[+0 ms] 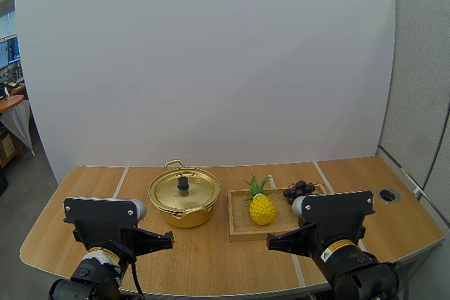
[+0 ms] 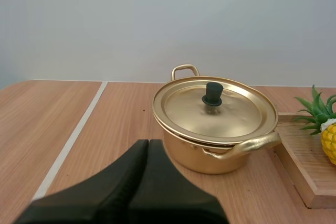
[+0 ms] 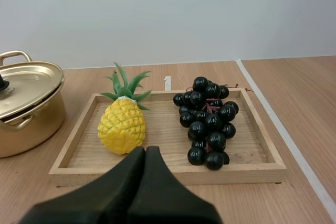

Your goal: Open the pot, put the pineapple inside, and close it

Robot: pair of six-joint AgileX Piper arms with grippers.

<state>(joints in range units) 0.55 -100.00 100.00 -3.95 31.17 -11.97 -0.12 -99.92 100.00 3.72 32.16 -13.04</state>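
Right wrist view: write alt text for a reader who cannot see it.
A wooden tray holds a yellow pineapple and, apart from it, a bunch of dark grapes. A gold pot with its lid on stands on the table beside the tray, on the pineapple's side. The right tool, shut on nothing, points toward the tray's near edge.

Grapes lie in a wooden tray, perhaps touching its far rim.
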